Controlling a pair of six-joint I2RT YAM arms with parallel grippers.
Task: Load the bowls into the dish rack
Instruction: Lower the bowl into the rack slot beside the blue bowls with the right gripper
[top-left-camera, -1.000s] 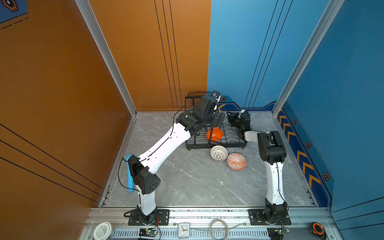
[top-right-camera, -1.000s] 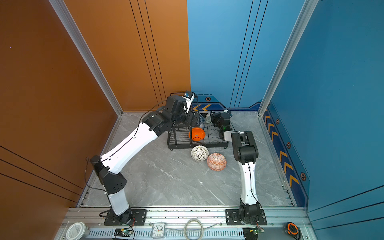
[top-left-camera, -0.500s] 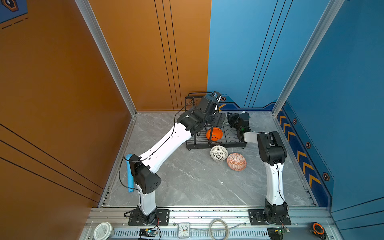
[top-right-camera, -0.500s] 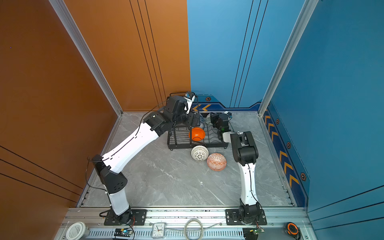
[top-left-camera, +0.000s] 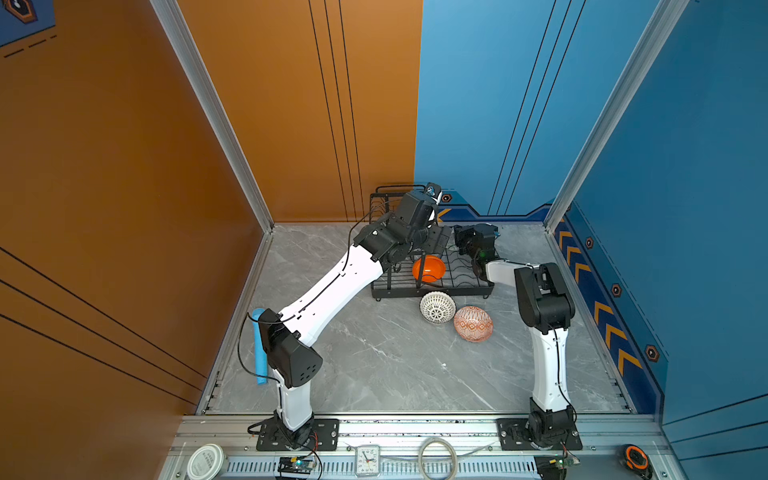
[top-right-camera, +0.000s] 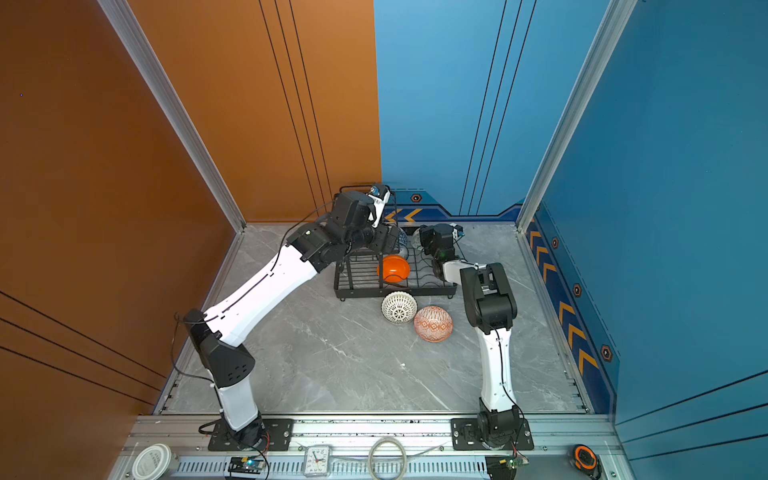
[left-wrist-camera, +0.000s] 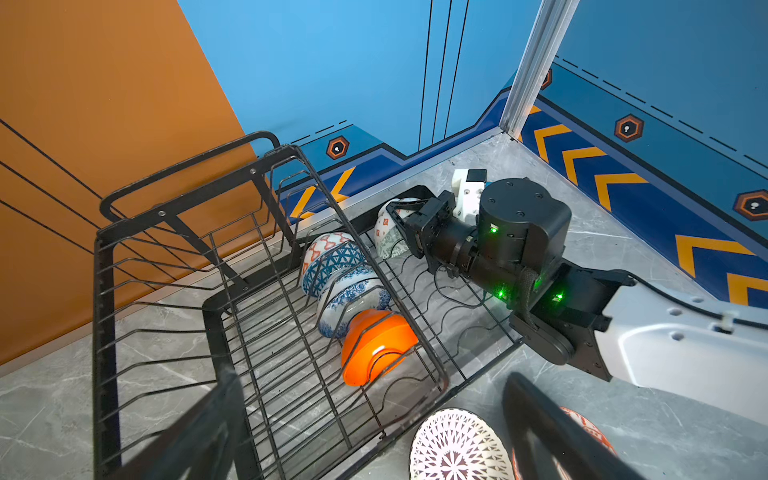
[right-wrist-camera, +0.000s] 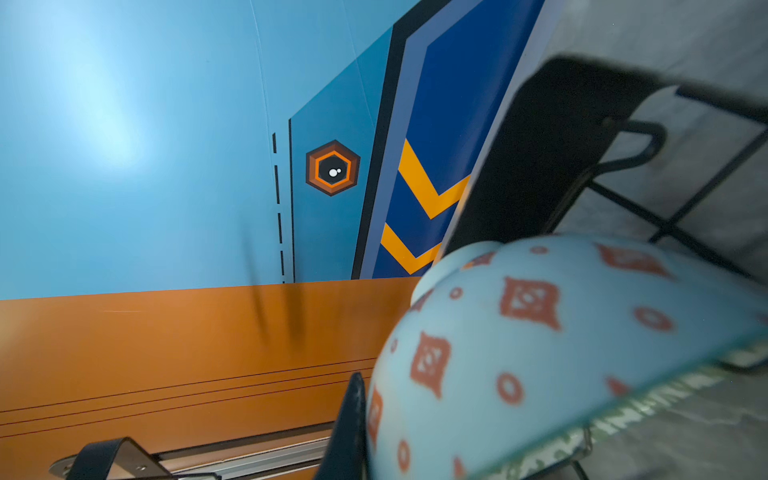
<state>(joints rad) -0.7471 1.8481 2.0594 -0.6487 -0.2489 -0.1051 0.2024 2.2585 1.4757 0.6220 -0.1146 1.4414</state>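
- An orange-white diamond-patterned round bowl (top-left-camera: 473, 323) and a white-black lattice round bowl (top-left-camera: 437, 306) lie side by side on the grey marbled desk (top-left-camera: 374, 365).
- The left fingers (left-wrist-camera: 540, 419) are spread wide and empty (blurred) over the black wire dish rack (left-wrist-camera: 106, 332).
- The rack's base slots hold a glossy orange bowl (left-wrist-camera: 378, 347), a white blue-floral bowl (left-wrist-camera: 353, 299) and a blue geometric bowl (left-wrist-camera: 332, 262).
- Farthest, the right fingers (left-wrist-camera: 424, 224) pinch the rim of a pale green patterned bowl (left-wrist-camera: 390, 239), apparently above the base tray.

dish rack (top-left-camera: 395, 290): black wire, twelve o'clock;
pale green bowl (left-wrist-camera: 388, 241): on edge, rack's one o'clock;
lattice bowl (top-left-camera: 437, 306); diamond bowl (top-left-camera: 473, 323): floor, rack's five o'clock
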